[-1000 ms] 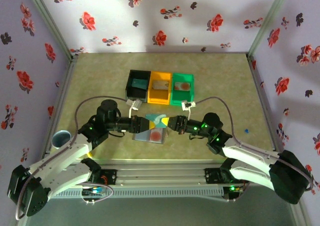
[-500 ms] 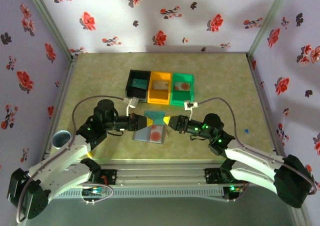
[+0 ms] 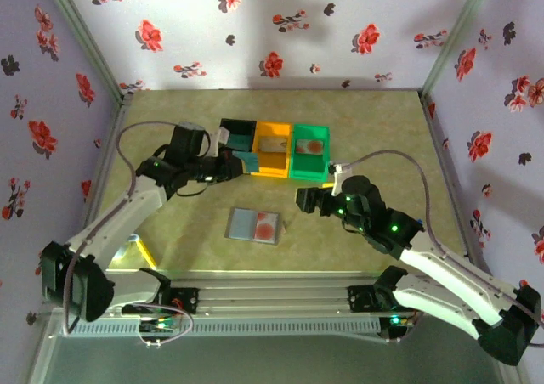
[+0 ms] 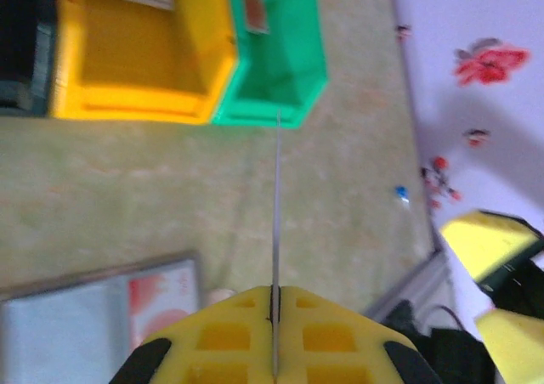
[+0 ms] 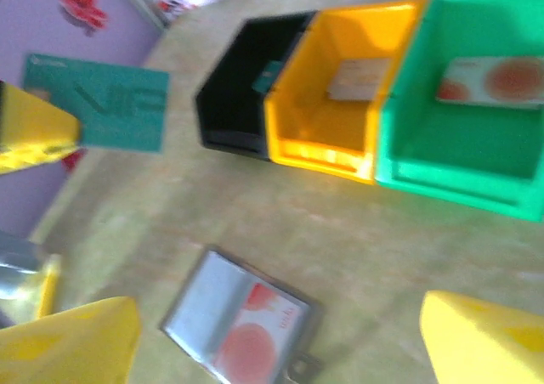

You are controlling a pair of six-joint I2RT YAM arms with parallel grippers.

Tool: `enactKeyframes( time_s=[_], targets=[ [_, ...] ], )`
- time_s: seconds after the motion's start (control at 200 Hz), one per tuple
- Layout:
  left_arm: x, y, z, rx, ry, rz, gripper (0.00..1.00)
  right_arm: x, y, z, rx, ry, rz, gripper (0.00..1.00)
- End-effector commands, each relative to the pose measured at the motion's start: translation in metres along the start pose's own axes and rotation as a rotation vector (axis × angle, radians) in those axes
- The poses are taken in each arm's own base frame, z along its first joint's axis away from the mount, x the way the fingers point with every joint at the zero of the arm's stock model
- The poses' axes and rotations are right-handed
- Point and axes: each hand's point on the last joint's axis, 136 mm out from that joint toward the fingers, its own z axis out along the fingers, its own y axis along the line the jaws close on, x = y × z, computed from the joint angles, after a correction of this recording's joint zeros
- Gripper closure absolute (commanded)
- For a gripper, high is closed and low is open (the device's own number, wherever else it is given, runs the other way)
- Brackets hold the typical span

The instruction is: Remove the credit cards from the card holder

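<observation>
The grey card holder (image 3: pixel 254 225) lies open and flat on the table, a pale card with an orange-red round mark (image 3: pixel 267 228) still in its right panel. My left gripper (image 3: pixel 239 166) is shut on a teal card (image 5: pixel 98 102), held in the air just in front of the black bin (image 3: pixel 231 144). In the left wrist view this card (image 4: pixel 276 214) runs edge-on out of the closed yellow fingers (image 4: pixel 229 333). My right gripper (image 3: pixel 303 199) stands open to the right of the card holder (image 5: pixel 242 320), apart from it and with nothing between its fingers (image 5: pixel 81 341).
Three bins stand in a row at the back: black, orange (image 3: pixel 272 149) with a pale card (image 5: pixel 357 78) inside, green (image 3: pixel 311 150) with a red-marked card (image 5: pixel 489 80). A blue cup (image 3: pixel 127 246) sits at the left edge behind the left arm.
My left gripper has carried the teal card away from the card holder, back and left toward the black bin. My right gripper has opened, let go and pulled back to the right.
</observation>
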Motion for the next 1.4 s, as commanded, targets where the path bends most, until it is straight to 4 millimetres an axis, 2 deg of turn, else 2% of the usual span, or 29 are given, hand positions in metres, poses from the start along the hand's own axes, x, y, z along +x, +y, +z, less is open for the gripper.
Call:
enactKeyframes(
  time_s=[0.0,0.035,0.28,0.55,0.605,0.665,0.84,0.87,0.97,1.395],
  targets=[
    [-0.01,0.049,-0.004,-0.232,0.01,-0.027,1.0,0.001,-0.026,-0.013,0.145,0.018,-0.095,0.03],
    [-0.018,0.055,-0.002,-0.256,0.002,-0.042,1.0,0.001,-0.028,-0.014,0.154,0.011,-0.092,0.01],
    [-0.073,0.082,0.025,-0.389,0.033,-0.048,1.0,0.005,-0.036,-0.013,0.177,0.0,-0.085,0.01],
    [-0.113,0.113,0.07,-0.395,0.114,-0.061,1.0,0.023,-0.037,-0.004,0.159,0.059,-0.077,0.01],
    [-0.117,0.12,0.08,-0.38,0.142,-0.081,1.0,0.024,-0.038,-0.005,0.162,0.065,-0.078,0.01],
    [-0.12,0.118,0.09,-0.325,0.164,-0.075,1.0,0.025,-0.037,-0.004,0.157,0.066,-0.077,0.01],
    [-0.135,0.123,0.103,-0.308,0.186,-0.016,1.0,0.026,-0.036,-0.001,0.148,0.07,-0.083,0.01],
    [-0.129,0.127,0.102,-0.32,0.217,-0.027,1.0,0.026,-0.036,0.0,0.15,0.071,-0.084,0.01],
    [-0.132,0.136,0.107,-0.318,0.245,-0.017,1.0,0.028,-0.036,0.003,0.151,0.087,-0.092,0.01],
    [-0.13,0.149,0.122,-0.279,0.302,-0.039,1.0,0.032,-0.035,0.012,0.156,0.12,-0.102,0.01]
  ],
)
